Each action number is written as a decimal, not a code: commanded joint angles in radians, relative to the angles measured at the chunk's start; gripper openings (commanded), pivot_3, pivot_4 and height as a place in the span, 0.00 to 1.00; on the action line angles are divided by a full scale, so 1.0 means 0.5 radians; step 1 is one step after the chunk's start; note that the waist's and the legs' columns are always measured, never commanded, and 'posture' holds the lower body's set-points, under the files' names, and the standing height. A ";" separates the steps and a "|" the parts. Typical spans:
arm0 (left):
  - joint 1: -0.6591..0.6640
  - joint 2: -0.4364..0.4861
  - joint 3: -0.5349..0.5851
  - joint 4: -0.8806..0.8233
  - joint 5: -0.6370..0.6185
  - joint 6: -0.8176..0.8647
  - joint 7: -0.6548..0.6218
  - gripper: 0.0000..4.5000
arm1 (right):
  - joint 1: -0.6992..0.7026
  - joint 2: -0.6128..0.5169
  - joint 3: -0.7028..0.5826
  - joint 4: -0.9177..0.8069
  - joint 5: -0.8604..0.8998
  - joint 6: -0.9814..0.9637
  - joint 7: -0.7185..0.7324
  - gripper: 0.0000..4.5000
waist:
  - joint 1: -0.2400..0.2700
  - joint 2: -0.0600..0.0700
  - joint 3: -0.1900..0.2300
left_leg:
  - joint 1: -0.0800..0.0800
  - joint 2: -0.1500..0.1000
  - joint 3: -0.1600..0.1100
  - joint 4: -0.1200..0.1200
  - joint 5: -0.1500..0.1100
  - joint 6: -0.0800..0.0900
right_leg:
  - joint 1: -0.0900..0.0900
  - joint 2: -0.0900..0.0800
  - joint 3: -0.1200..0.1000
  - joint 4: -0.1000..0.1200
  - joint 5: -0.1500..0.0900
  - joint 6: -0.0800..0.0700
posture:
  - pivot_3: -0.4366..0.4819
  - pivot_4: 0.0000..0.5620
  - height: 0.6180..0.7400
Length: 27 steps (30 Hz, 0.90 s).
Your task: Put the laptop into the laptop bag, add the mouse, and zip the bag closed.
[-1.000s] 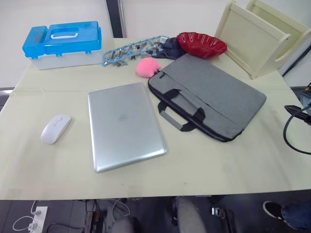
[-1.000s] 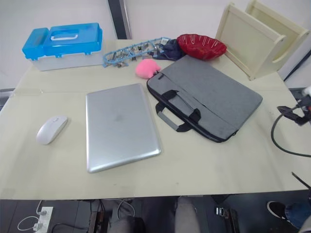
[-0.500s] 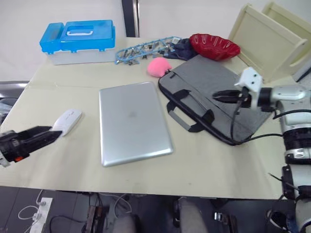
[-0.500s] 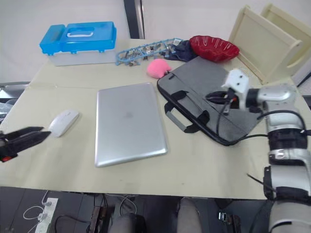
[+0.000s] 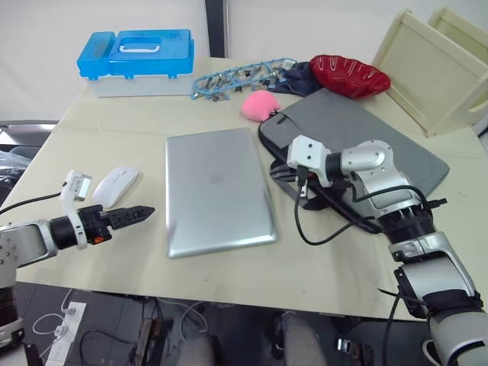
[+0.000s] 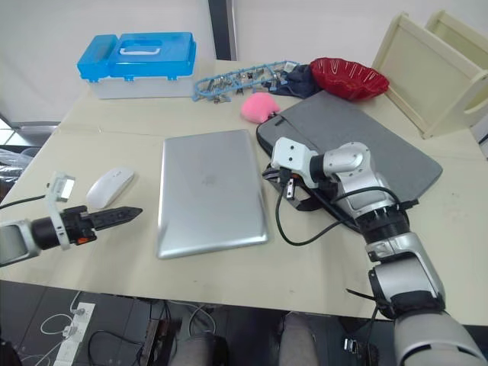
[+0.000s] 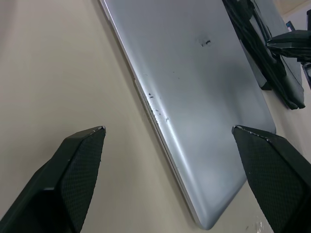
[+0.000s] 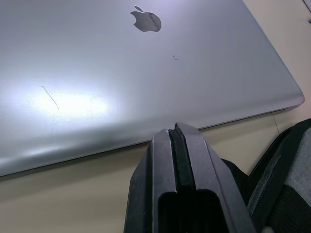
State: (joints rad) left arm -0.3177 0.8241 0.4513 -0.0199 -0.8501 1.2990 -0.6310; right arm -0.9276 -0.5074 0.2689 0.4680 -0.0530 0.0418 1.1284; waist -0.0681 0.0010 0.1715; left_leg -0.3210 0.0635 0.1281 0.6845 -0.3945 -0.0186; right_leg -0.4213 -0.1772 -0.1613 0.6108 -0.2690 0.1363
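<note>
Two grippers: left fingers (image 7: 73, 179) spread wide, right fingers (image 8: 177, 165) pressed together; laptop (image 5: 217, 187) outside laptop bag (image 5: 366, 137).

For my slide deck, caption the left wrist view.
Open left gripper hovers at the silver laptop edge on the table.

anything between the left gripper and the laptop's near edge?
Nothing: bare table separates the left gripper from the laptop in the left eye view. The left wrist view shows the same gap. The mouse sits off that line.

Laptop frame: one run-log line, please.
laptop: flat on table, outside laptop bag | mouse: on table | left gripper: jaws open, facing laptop edge | right gripper: jaws shut, empty, between laptop and bag
</note>
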 commanded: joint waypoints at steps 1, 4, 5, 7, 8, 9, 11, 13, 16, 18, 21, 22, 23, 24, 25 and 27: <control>-0.098 -0.023 -0.081 0.064 0.085 -0.100 0.025 1.00 | -0.040 0.050 0.015 0.105 -0.044 -0.132 -0.069 0.00 | -0.007 0.000 0.000 | 0.000 0.000 0.000 0.000 0.000 0.000 | 0.000 0.000 0.000 0.000 0.000 0.000 | 0.48 0.27 1.00; -0.208 -0.037 -0.199 0.182 0.187 -0.190 0.028 1.00 | -0.056 0.084 0.036 0.232 -0.090 -0.233 -0.103 0.00 | -0.025 -0.001 -0.001 | 0.000 0.000 -0.001 0.000 0.000 0.000 | 0.000 0.000 -0.001 0.000 0.000 0.000 | 0.48 0.27 1.00; -0.261 -0.041 -0.223 0.243 0.211 -0.204 0.027 1.00 | -0.070 0.096 0.038 0.276 -0.099 -0.256 -0.111 0.00 | -0.031 -0.001 -0.001 | 0.000 0.000 -0.001 0.000 0.000 0.000 | 0.000 0.000 -0.001 0.000 0.000 0.000 | 0.48 0.27 1.00; -0.335 -0.044 -0.260 0.337 0.237 -0.202 0.018 1.00 | -0.095 0.114 0.042 0.351 -0.113 -0.297 -0.126 0.00 | -0.039 -0.001 0.000 | -0.001 0.000 -0.002 0.000 0.000 0.000 | 0.000 0.001 -0.002 0.000 0.000 0.000 | 0.48 0.27 1.00; -0.386 -0.050 -0.294 0.417 0.259 -0.201 0.005 1.00 | -0.108 0.131 0.046 0.397 -0.119 -0.322 -0.134 0.00 | -0.042 -0.001 0.000 | -0.001 0.000 -0.002 0.000 0.000 0.000 | 0.000 0.001 -0.002 0.000 0.000 0.000 | 0.48 0.27 1.00; -0.438 -0.058 -0.328 0.498 0.283 -0.198 -0.007 1.00 | -0.119 0.151 0.050 0.440 -0.122 -0.343 -0.143 0.00 | -0.044 -0.001 -0.001 | -0.001 0.000 -0.002 -0.001 0.000 0.000 | 0.000 0.001 -0.002 -0.001 0.000 0.000 | 0.48 0.27 1.00; -0.513 -0.060 -0.394 0.612 0.326 -0.202 -0.039 1.00 | -0.140 0.180 0.055 0.508 -0.134 -0.379 -0.155 0.00 | -0.053 -0.001 -0.001 | 0.000 0.000 -0.002 -0.001 0.000 0.000 | 0.000 0.001 -0.002 0.001 0.000 0.000 | 0.48 0.27 1.00; -0.574 -0.064 -0.419 0.693 0.331 -0.155 -0.073 1.00 | -0.156 0.201 0.058 0.556 -0.145 -0.405 -0.161 0.00 | -0.065 -0.001 -0.001 | 0.001 0.000 -0.002 -0.001 0.000 0.000 | 0.000 0.001 -0.001 0.003 0.000 0.000 | 0.48 0.27 1.00; -0.630 -0.054 -0.456 0.745 0.307 -0.060 -0.151 1.00 | -0.177 0.234 0.057 0.608 -0.158 -0.429 -0.171 0.00 | -0.069 -0.001 -0.001 | 0.001 0.000 -0.003 0.000 0.000 0.000 | 0.000 0.001 -0.001 0.004 0.000 0.000 | 0.48 0.27 1.00; -0.651 -0.051 -0.505 0.764 0.317 -0.030 -0.203 1.00 | -0.188 0.264 0.061 0.650 -0.170 -0.449 -0.190 0.00 | -0.071 -0.001 -0.001 | 0.001 0.000 -0.004 0.000 0.000 0.000 | 0.000 0.001 -0.001 0.004 0.000 0.000 | 0.48 0.27 1.00; -0.677 -0.076 -0.585 0.751 0.327 -0.008 -0.260 1.00 | -0.198 0.317 0.077 0.728 -0.205 -0.497 -0.246 0.00 | -0.082 -0.001 -0.001 | 0.001 0.000 -0.006 -0.001 0.000 0.000 | 0.001 0.001 -0.001 0.005 0.000 0.000 | 0.48 0.27 1.00; -0.680 -0.092 -0.603 0.721 0.321 0.003 -0.271 1.00 | -0.201 0.330 0.087 0.746 -0.221 -0.521 -0.254 0.00 | -0.087 -0.001 -0.001 | 0.001 0.000 -0.006 -0.001 0.000 0.000 | 0.001 0.001 -0.001 0.005 0.000 0.000 | 0.48 0.27 1.00; -0.687 -0.110 -0.603 0.707 0.316 0.011 -0.268 1.00 | -0.203 0.345 0.086 0.751 -0.223 -0.527 -0.256 0.00 | -0.090 -0.001 -0.001 | 0.001 0.000 -0.006 -0.001 0.000 0.000 | 0.001 0.001 -0.001 0.006 0.000 0.000 | 0.48 0.27 1.00; -0.699 -0.133 -0.587 0.702 0.308 0.027 -0.257 1.00 | -0.203 0.361 0.086 0.747 -0.222 -0.530 -0.251 0.00 | -0.090 -0.001 -0.001 | 0.001 0.000 -0.006 -0.001 0.000 0.000 | 0.001 0.001 -0.001 0.006 0.000 0.000 | 0.48 0.27 1.00; -0.705 -0.148 -0.577 0.696 0.303 0.033 -0.257 1.00 | -0.200 0.373 0.089 0.736 -0.223 -0.534 -0.240 0.00 | -0.089 -0.001 -0.001 | 0.002 0.000 -0.007 -0.001 0.000 0.000 | 0.001 0.001 0.000 0.009 0.000 0.000 | 0.48 0.27 1.00; -0.702 -0.170 -0.564 0.671 0.307 0.027 -0.251 1.00 | -0.185 0.399 0.092 0.706 -0.220 -0.528 -0.230 0.00 | -0.087 -0.001 -0.001 | 0.002 0.000 -0.009 0.001 0.000 0.000 | 0.001 0.001 0.001 0.012 0.000 0.000 | 0.48 0.27 1.00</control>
State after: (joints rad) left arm -0.6649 0.7766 0.1979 0.3541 -0.6727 1.2807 -0.7379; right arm -1.0068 -0.3472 0.3047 0.8529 -0.1708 -0.1993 1.0064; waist -0.1117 0.0005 0.1709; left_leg -0.3200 0.0635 0.1232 0.6849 -0.3944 -0.0186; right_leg -0.4206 -0.1767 -0.1607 0.6169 -0.2690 0.1362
